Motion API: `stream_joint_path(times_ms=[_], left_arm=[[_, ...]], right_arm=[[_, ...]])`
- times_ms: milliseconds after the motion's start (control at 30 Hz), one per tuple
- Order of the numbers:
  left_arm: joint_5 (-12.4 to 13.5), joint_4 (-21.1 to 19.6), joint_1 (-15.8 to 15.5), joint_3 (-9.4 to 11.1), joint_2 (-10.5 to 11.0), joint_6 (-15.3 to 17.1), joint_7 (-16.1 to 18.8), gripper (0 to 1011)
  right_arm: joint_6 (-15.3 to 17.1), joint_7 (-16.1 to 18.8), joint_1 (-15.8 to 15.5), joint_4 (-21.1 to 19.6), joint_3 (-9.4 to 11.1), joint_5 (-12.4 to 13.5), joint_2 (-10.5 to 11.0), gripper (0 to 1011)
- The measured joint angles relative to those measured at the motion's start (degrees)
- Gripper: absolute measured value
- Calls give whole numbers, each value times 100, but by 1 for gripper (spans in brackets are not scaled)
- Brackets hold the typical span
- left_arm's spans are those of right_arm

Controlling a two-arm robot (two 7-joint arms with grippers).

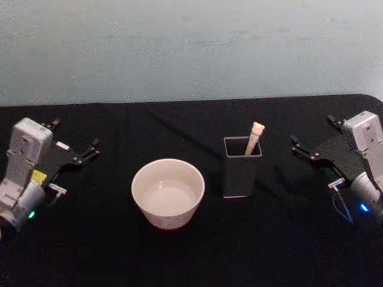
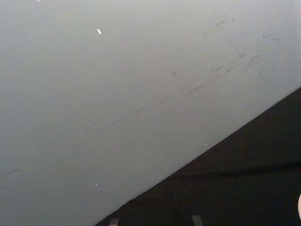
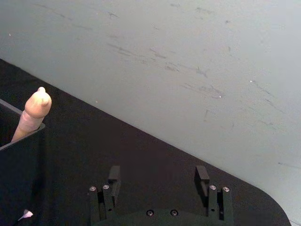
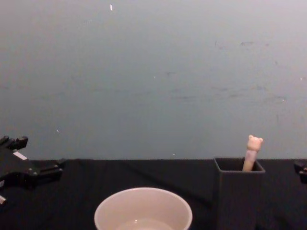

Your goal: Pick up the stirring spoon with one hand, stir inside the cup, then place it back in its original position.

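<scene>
The cream-white cup stands on the black table in front of me, slightly left of centre. To its right stands the dark square holder, the original position, with the stirring spoon upright in it, bear head on top. The chest view shows the cup, the holder and the spoon from the side. My left gripper rests open at the far left, away from the cup. My right gripper hovers open to the right of the holder; its wrist view shows the gripper empty, with the spoon off to one side.
A plain pale wall rises behind the table's far edge. Black cloth covers the table, with free room in front of the cup and between the holder and each gripper.
</scene>
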Motion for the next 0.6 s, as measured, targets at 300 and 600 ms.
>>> stream_joint_path(times_ms=[300,600], left_arm=[[0,0,0,0,0,0,0,1001],[0,0,0,0,0,0,0,1001]], right_arm=[[0,0,0,0,0,0,0,1000],[0,0,0,0,0,0,0,1000]])
